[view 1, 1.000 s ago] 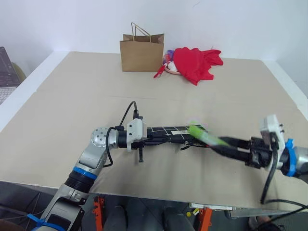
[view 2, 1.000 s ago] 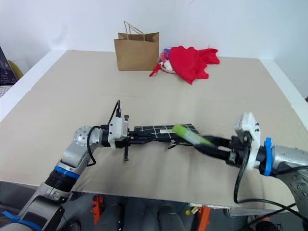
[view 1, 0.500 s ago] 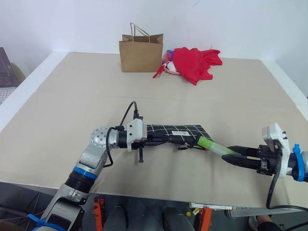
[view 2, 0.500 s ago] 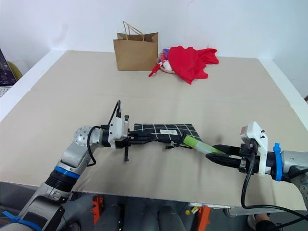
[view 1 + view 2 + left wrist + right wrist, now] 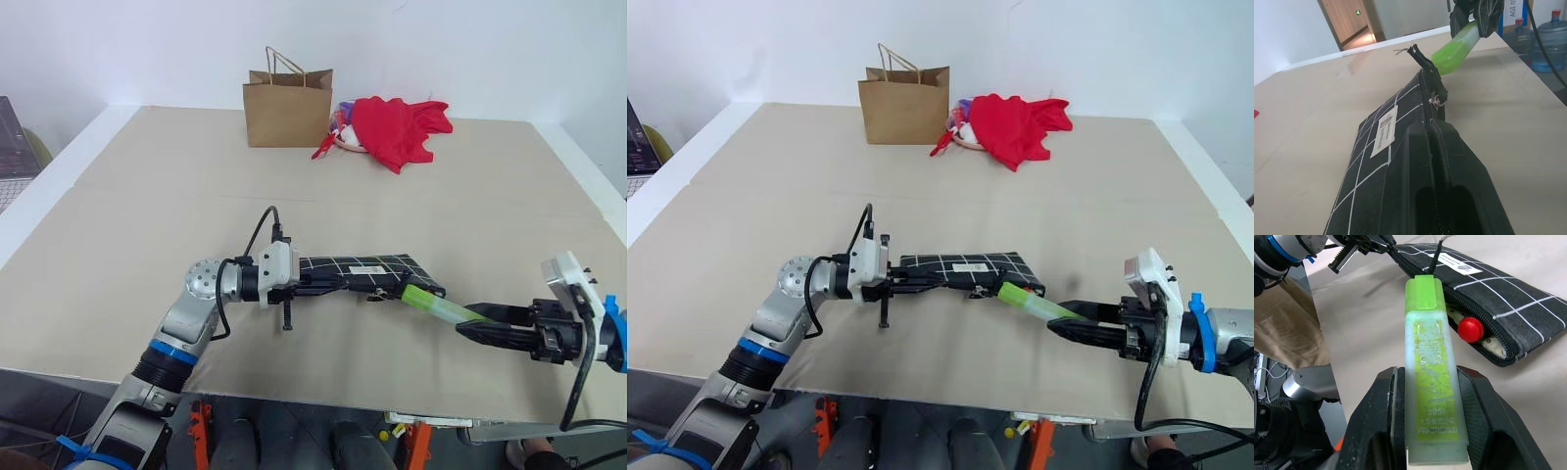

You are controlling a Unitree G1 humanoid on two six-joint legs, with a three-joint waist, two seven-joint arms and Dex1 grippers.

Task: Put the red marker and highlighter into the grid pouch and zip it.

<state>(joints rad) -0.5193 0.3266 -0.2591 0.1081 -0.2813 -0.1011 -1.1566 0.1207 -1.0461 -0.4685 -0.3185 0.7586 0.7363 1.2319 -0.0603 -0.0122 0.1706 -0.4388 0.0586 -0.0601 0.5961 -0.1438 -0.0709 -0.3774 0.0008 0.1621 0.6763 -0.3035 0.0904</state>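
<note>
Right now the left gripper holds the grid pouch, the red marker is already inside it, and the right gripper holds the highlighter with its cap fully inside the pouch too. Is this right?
Not quite. The highlighter, clamped in the right gripper, is outside the grid pouch; the right wrist view shows its cap just before the open zipper mouth. The rest holds: the left gripper holds the pouch, and the red marker sits inside.

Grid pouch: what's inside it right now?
Through the open zipper of the grid pouch, the red marker shows its red end; its barrel is hidden by fabric. The highlighter is outside, held in the right gripper.
</note>
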